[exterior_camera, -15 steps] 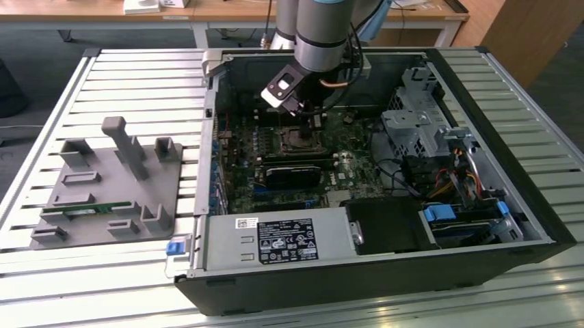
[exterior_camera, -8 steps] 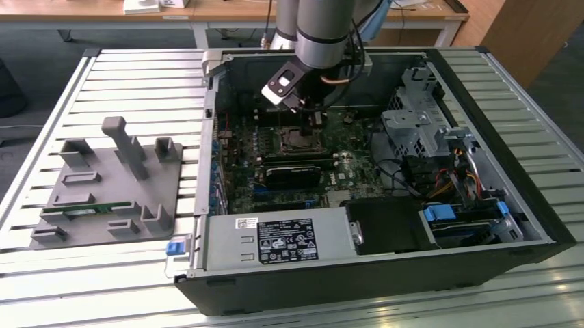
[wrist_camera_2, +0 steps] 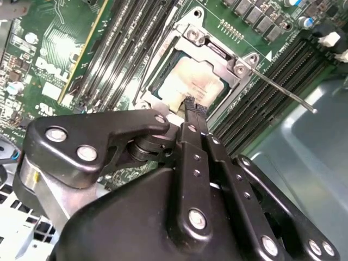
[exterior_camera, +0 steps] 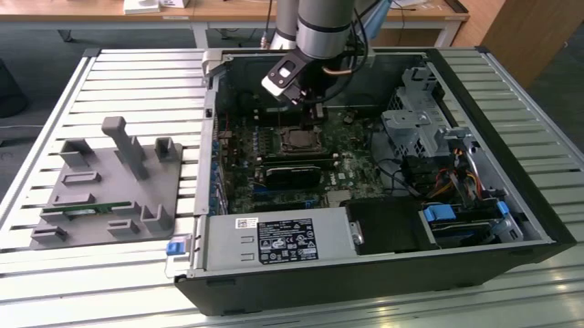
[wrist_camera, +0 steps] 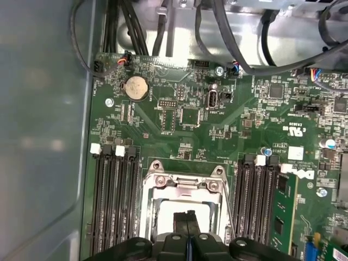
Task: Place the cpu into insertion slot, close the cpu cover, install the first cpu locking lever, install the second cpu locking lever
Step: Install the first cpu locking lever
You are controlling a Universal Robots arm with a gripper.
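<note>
- Gripper (wrist_camera_2: 191, 106) fingers clenched together, nothing between them. Tips sit at the edge of the cpu (wrist_camera_2: 187, 79), touching or just above it; can't tell which.
- cpu lies flat in the insertion slot (exterior_camera: 297, 140), pale face up, seen through the window of the cpu cover (wrist_camera_2: 209, 51).
- cpu cover looks folded down, its silver frame around the chip on all visible sides.
- One locking lever (wrist_camera_2: 283, 89) is a thin silver rod sticking out from the socket corner, angled across the memory slots (wrist_camera_2: 255, 117). It is not tucked along the frame.
- First wrist view: closed fingertips (wrist_camera: 186, 218) over the cpu (wrist_camera: 165, 217), cover frame (wrist_camera: 185, 187) around it, black memory slots (wrist_camera: 111, 201) on both sides, and a green memory module (wrist_camera: 284, 206) seated in one of them.
- Coin cell battery (wrist_camera: 136, 87) on the motherboard (wrist_camera: 179, 117), well apart from the socket.
- Exterior view: arm reaches down into the open computer case (exterior_camera: 365, 287), which lies on its side on a slatted table (exterior_camera: 137, 75).
- Grey fixture (exterior_camera: 100, 198) on the table at the exterior view's left, apart from the case.
</note>
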